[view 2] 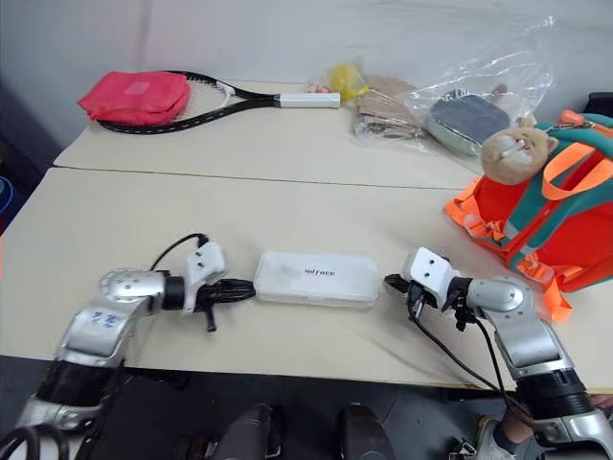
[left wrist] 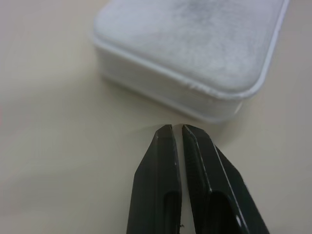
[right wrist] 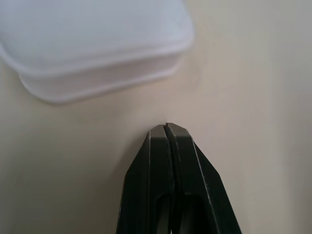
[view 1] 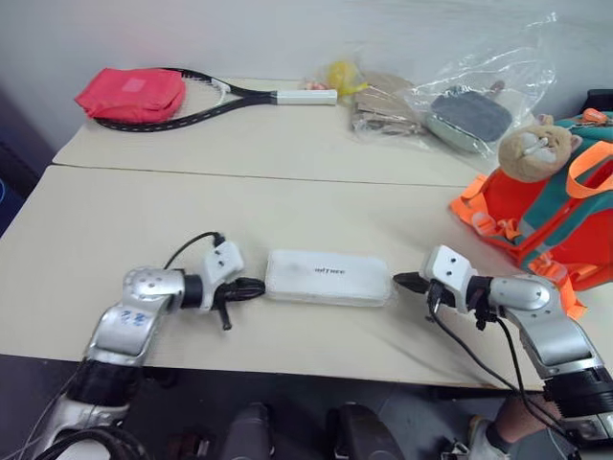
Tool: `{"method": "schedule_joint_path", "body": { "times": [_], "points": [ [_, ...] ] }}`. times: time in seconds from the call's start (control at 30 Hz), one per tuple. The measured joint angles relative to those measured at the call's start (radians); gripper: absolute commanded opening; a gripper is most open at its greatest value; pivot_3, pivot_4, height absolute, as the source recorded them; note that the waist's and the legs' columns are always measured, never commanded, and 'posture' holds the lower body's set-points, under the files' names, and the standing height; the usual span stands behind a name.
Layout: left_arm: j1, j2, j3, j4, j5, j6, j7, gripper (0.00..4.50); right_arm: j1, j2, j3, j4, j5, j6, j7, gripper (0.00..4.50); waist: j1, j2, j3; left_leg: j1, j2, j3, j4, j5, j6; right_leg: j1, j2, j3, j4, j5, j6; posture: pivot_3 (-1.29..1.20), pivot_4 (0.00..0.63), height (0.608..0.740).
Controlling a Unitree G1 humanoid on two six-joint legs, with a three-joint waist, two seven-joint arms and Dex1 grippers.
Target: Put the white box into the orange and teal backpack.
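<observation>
Now the white box (view 1: 329, 277) lies flat on the beige table (view 1: 287, 206), near its front edge, lengthwise between the two grippers. The left gripper (view 1: 257, 286) sits low at the box's left end, its black fingers (left wrist: 161, 180) pressed together with nothing between them; in the left wrist view the tips stand just short of the box's rounded corner, with a strip of bare table between. The right gripper (view 1: 402, 281) mirrors it at the box's right end — its fingers (right wrist: 168, 175) closed tight on nothing, tips just beside the case but apart from it.

The orange and teal backpack (view 1: 551, 216) stands at the table's right edge, well apart from the box, its neon-orange straps spilling onto the tabletop and a tan plush hamster charm (view 1: 538, 149) perched at its top. Whether its opening is unzipped cannot quite be judged from this angle.

Along the far side of the table lie a black racket (view 1: 206, 101) with a white handle, a flat red pouch (view 1: 132, 93) resting on the racket head, and a clear plastic bag (view 1: 479, 91) — inside it, something grey.
</observation>
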Motion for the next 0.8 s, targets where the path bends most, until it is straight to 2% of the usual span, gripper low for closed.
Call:
{"method": "schedule_joint_path", "body": {
  "times": [0.07,0.13,0.2,0.27,0.37,0.43,0.5,0.67,0.8],
  "points": [
    [0.048,0.05,0.026,-0.015,-0.016,0.0,-0.009,0.33,0.001,-0.002,-0.002,0.006,-0.001,-0.005,0.001,0.0,-0.002,0.0,0.0,0.003,0.0,0.0,-0.001,-0.001,0.002,0.002,0.0,0.0,0.0,0.0,0.0,0.0,0.15,0.74],
    [0.078,0.097,0.057,-0.022,-0.044,0.028,-0.017,0.73,0.007,-0.008,-0.004,0.008,-0.001,-0.012,0.005,0.0,-0.006,0.002,-0.001,0.005,0.0,0.0,-0.003,-0.002,0.003,0.004,0.0,0.0,-0.001,-0.001,-0.001,0.0,0.15,0.74],
    [0.041,0.063,0.116,0.011,-0.138,0.219,-0.001,1.22,0.014,-0.01,-0.015,0.014,0.001,-0.012,0.008,0.0,-0.001,0.006,0.001,0.012,0.0,-0.001,-0.004,-0.003,0.004,0.012,0.0,-0.001,-0.004,-0.001,-0.001,0.0,0.15,0.74],
    [-0.048,0.032,0.182,0.067,-0.254,0.481,0.021,1.82,0.013,-0.01,-0.021,0.024,0.004,-0.015,0.019,0.0,0.004,0.004,0.002,0.011,0.0,-0.003,-0.003,-0.003,0.004,0.013,0.0,-0.002,-0.004,-0.001,-0.001,0.0,0.15,0.74],
    [-0.189,0.057,0.186,0.153,-0.364,0.778,0.014,2.76,0.003,-0.01,-0.02,0.039,0.013,-0.028,0.059,0.0,0.008,0.003,0.003,0.011,-0.001,-0.003,-0.001,-0.002,0.0,0.014,0.0,-0.002,-0.004,-0.001,-0.001,0.0,0.15,0.74],
    [-0.255,0.087,0.153,0.21,-0.401,0.904,0.003,3.35,-0.004,-0.011,-0.015,0.045,0.014,-0.041,0.081,0.0,0.008,0.003,0.003,0.01,-0.001,-0.003,-0.001,-0.003,-0.001,0.014,0.0,-0.002,-0.006,-0.001,-0.001,0.0,0.15,0.74],
    [-0.362,0.056,0.132,0.346,-0.418,1.004,0.039,3.96,-0.012,-0.012,-0.011,0.052,0.014,-0.051,0.095,0.0,0.008,0.003,0.003,0.01,-0.001,-0.003,-0.001,-0.003,0.0,0.014,0.0,-0.002,-0.006,-0.001,-0.001,0.0,0.15,0.74],
    [-0.54,-0.095,0.17,0.633,-0.44,1.055,0.148,3.96,-0.03,-0.006,0.008,0.048,0.014,-0.05,0.123,0.0,0.009,0.003,0.003,0.009,-0.001,-0.003,0.001,-0.003,-0.001,0.013,0.0,-0.002,-0.006,-0.001,0.0,0.0,0.15,0.74],
    [-0.624,-0.119,0.113,0.755,-0.485,1.058,0.194,3.96,-0.035,0.005,0.025,0.031,0.015,-0.031,0.133,0.0,0.008,0.003,0.003,0.01,-0.001,-0.002,0.001,-0.002,-0.001,0.013,0.0,-0.002,-0.006,-0.001,0.0,0.0,0.15,0.74]
  ]
}}
